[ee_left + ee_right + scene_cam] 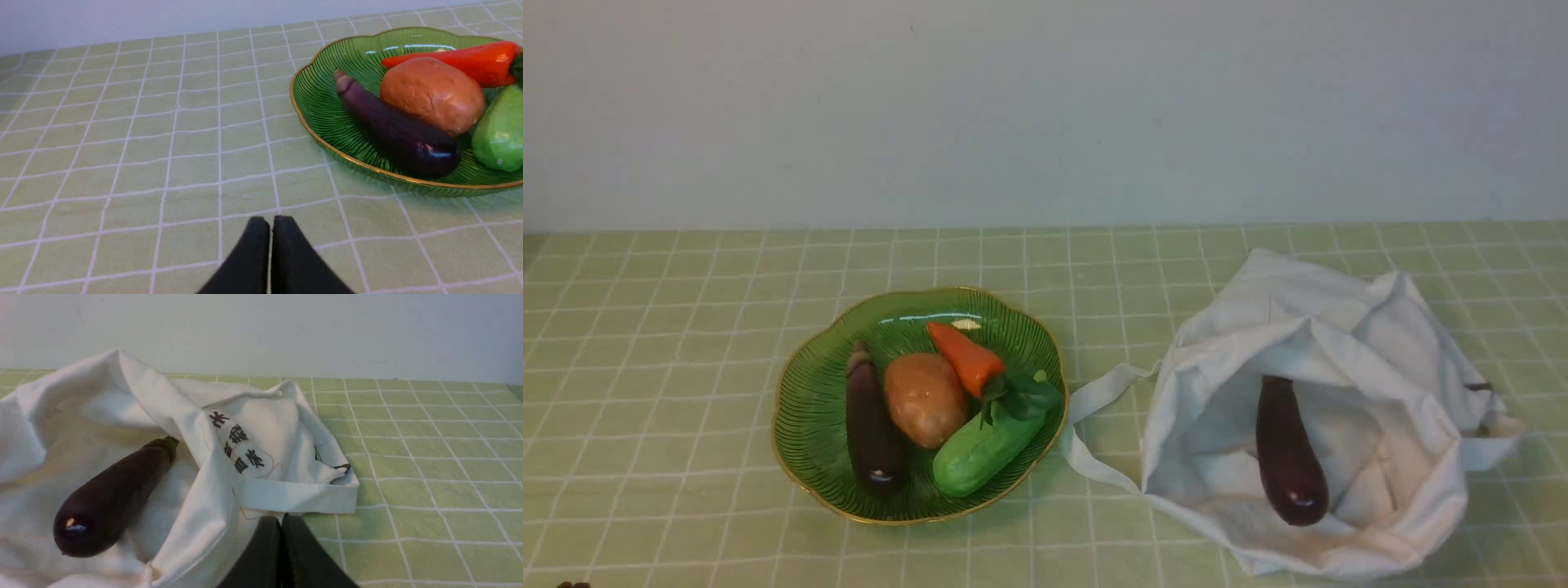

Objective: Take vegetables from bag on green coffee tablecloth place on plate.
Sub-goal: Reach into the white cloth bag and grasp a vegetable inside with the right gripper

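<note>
The thick, glossy dark purple eggplant [1289,453] lies in the open mouth of the white tote bag [1372,343] on the right of the pale green checked tablecloth [654,327]. It also shows in the right wrist view [110,498], with the bag [253,457] around it. The green gold-rimmed plate [809,408] stands left of the bag. My right gripper [281,520] is shut and empty, just short of the bag's strap. My left gripper [271,222] is shut and empty over bare cloth, apart from the plate [322,118].
On the plate lie a slimmer dark eggplant [872,433], a brown potato [925,398], a red-orange pepper [965,355] and a green cucumber [984,449]. A bag strap [1094,392] loops toward the plate. A pale wall stands behind the table.
</note>
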`<state>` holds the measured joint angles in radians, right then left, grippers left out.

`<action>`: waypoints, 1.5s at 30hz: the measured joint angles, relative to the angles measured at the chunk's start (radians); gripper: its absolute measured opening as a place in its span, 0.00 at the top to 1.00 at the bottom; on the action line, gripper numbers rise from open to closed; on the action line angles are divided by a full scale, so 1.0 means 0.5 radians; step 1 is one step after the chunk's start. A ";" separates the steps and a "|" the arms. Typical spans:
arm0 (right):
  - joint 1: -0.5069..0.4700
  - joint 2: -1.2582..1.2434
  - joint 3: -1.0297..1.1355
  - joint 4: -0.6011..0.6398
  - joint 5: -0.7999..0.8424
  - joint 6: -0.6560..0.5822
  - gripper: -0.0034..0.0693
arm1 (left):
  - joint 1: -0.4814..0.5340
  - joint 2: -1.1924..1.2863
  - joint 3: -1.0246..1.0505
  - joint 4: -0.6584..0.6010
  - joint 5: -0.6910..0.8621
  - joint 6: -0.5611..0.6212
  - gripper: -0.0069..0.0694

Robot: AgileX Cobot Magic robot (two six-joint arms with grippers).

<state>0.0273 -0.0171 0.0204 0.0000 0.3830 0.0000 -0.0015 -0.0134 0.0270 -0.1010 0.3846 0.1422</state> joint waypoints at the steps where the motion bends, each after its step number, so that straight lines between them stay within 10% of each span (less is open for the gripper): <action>1: 0.000 0.000 0.000 0.000 0.000 0.000 0.98 | 0.000 0.000 0.000 0.000 0.000 0.000 0.92; 32: 0.000 0.000 0.010 0.059 -0.076 0.016 0.98 | 0.000 0.000 0.000 0.000 0.000 0.000 0.92; 45: 0.000 0.000 0.017 1.369 -0.593 0.448 0.98 | 0.000 0.000 0.000 0.000 0.000 0.000 0.92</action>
<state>0.0273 -0.0171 0.0289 0.6847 0.0866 0.2238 -0.0015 -0.0134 0.0270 -0.1010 0.3846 0.1422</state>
